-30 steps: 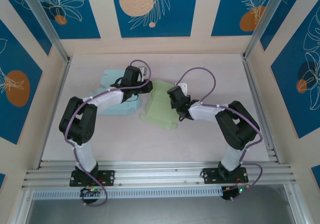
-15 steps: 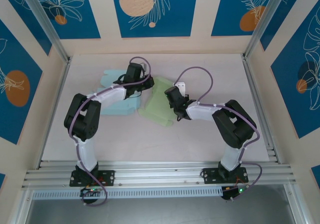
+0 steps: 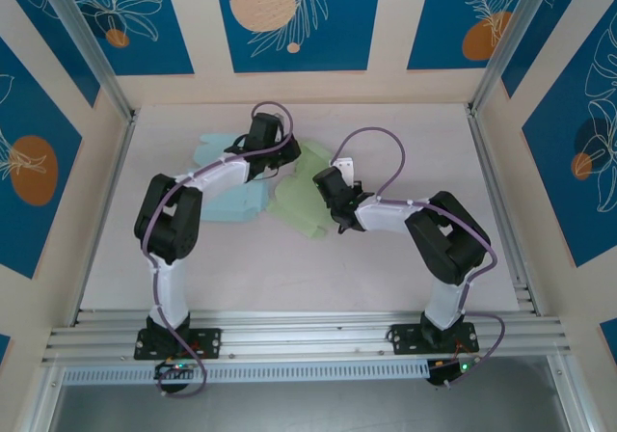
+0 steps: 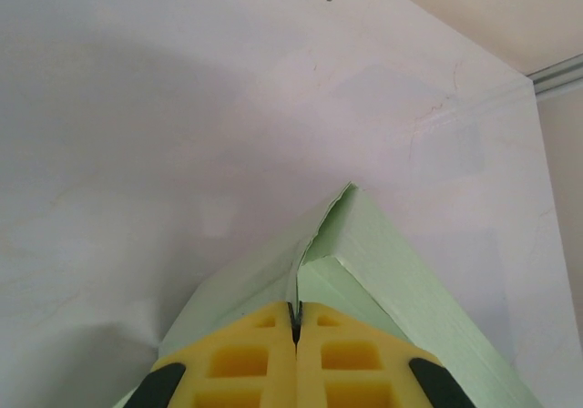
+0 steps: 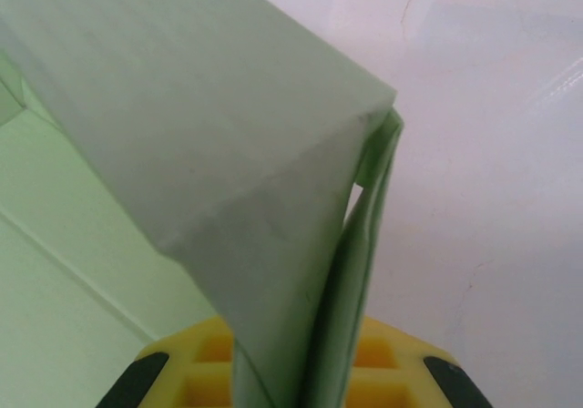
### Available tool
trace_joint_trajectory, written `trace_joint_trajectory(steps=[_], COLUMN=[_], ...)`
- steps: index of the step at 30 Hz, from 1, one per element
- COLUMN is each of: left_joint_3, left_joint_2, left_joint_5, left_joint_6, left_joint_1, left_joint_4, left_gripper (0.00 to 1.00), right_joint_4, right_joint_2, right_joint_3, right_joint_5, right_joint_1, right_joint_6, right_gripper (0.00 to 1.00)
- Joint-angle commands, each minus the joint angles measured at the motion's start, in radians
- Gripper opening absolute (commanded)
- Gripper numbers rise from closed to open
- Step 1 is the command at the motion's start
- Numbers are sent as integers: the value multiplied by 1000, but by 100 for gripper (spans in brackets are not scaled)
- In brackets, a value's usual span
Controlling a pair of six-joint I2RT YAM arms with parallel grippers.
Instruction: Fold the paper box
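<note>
The light green paper box (image 3: 301, 196) lies partly folded on the table between both arms. My left gripper (image 3: 277, 167) is at its upper left edge, shut on a thin green flap (image 4: 314, 244) that rises between the yellow pads (image 4: 246, 358). My right gripper (image 3: 331, 199) is at the box's right side, shut on folded green panels (image 5: 301, 271) that stand up from between its yellow pads (image 5: 196, 358). In the right wrist view a broad green panel (image 5: 182, 107) leans over to the left.
A pale blue flat paper box (image 3: 224, 193) lies on the table under and left of the left arm. The white tabletop (image 3: 386, 278) is bounded by aluminium rails (image 3: 492, 191) at the sides and front.
The left gripper moved slightly toward the back with the green box. The box has drawn together into a narrower, more folded shape, and the left arm stretched farther out.
</note>
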Motion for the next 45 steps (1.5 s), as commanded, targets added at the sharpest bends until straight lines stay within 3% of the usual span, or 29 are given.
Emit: trace_joint_trajectory(steps=[1, 5, 18, 24, 28, 30, 36, 41, 45], left_joint_3=[32, -70, -347, -418, -477, -496, -602, -683, -731], left_joint_2=[1, -32, -98, -144, -197, -223, -310, -373, -403], left_joint_5=[59, 57, 178, 235, 308, 320, 334, 335, 383], left_joint_6=[-36, -12, 118, 343, 531, 605, 643, 649, 662], left_joint_1=[-9, -10, -8, -7, 0, 2, 45, 60, 61], left_joint_4=[99, 147, 393, 427, 430, 398, 437, 484, 525], left_gripper=[3, 4, 27, 35, 52, 55, 56, 47, 47], right_joint_4=[2, -9, 26, 122, 163, 172, 195, 203, 206], right_joint_2=[26, 24, 9, -29, -45, -47, -57, -54, -52], right_joint_3=[20, 23, -4, -69, -97, -104, -127, -133, -132], right_joint_5=[-57, -58, -106, -184, -222, -230, -240, -237, -235], right_joint_1=[46, 43, 31, 21, 14, 11, 10, 9, 9], right_joint_6=[-70, -64, -84, -144, -174, -184, -190, -189, -188], right_gripper=[0, 0, 0, 0, 0, 0, 0, 0, 0])
